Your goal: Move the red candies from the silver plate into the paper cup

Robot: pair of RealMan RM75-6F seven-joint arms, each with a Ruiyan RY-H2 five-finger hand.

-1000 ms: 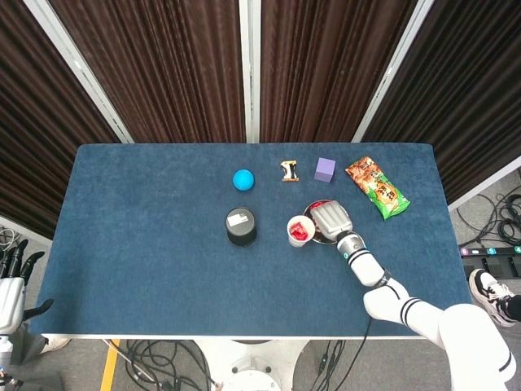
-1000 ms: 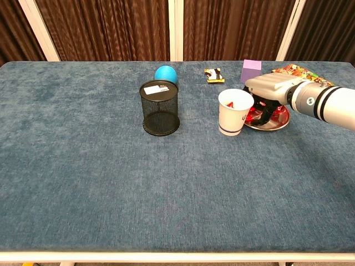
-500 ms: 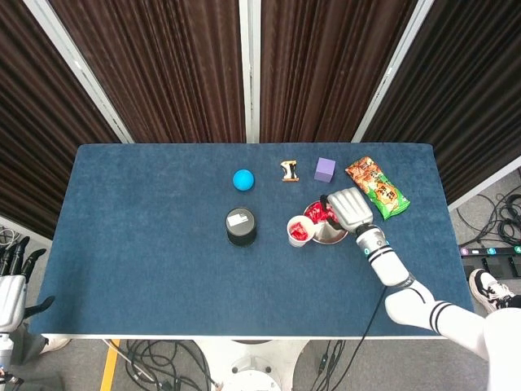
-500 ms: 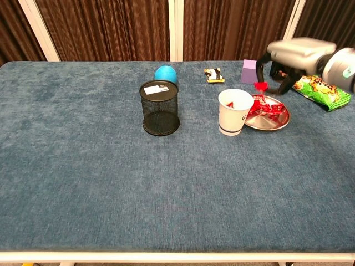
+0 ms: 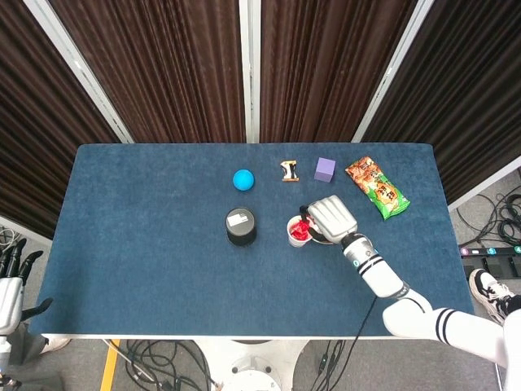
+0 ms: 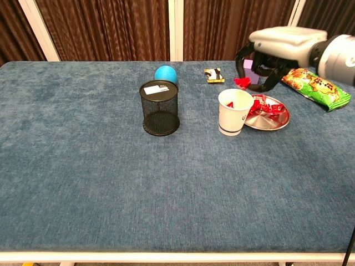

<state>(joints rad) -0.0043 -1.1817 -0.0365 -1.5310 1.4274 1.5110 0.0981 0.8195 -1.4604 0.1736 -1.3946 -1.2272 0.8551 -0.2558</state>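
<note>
Red candy in hand: a small, crinkly red wrapped piece (image 6: 242,82), pinched at the fingertips just above the paper cup's rim.
Paper cup: white (image 6: 233,112), upright, mid-table, with red candy showing inside; it touches or nearly touches the silver plate's left edge.
Silver plate: shallow, shiny (image 6: 280,120), a few red candies (image 6: 266,107) lying in it.
Right hand: (image 6: 273,50) raised over cup and plate, palm down, fingers curled downward, holding the one candy.
Left hand: (image 5: 8,285) off the table at the head view's left edge; holds nothing, its dark fingers held apart and pointing up.
</note>
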